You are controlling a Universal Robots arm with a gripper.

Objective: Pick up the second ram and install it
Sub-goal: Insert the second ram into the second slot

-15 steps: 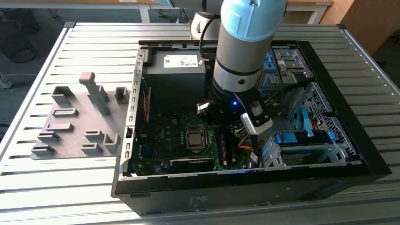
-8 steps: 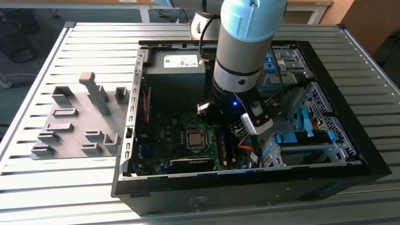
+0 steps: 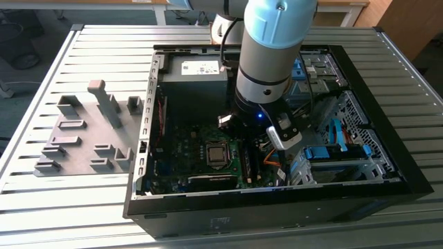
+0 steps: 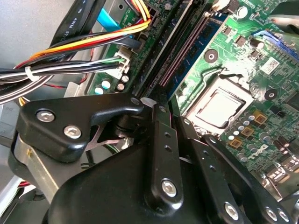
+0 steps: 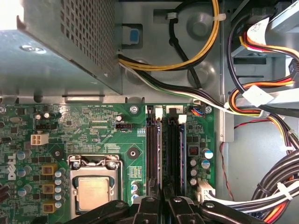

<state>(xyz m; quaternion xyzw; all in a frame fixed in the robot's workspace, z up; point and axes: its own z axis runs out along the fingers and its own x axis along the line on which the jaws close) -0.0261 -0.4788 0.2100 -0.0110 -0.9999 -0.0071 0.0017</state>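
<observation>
Seemingly the seating step: the black jointed gripper (image 5: 163,205) hangs over the black memory slots (image 5: 173,154) at the green motherboard's (image 5: 93,130) cable-side edge. The second ram (image 5: 160,154), a thin, long board seen edge-on, appears to stand in a slot. Whether the gripper clamps it, I cannot tell. Seating would need straight, even pressure.

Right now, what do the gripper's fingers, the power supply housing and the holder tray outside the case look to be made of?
Gripper fingers: glossy black, probably anodised metal or hard plastic, with silver screws. Power supply housing: bare grey sheet metal, matte, punched with a vent grid. Holder tray: matte grey plastic, possibly printed; its blocks look moulded in one piece.
</observation>
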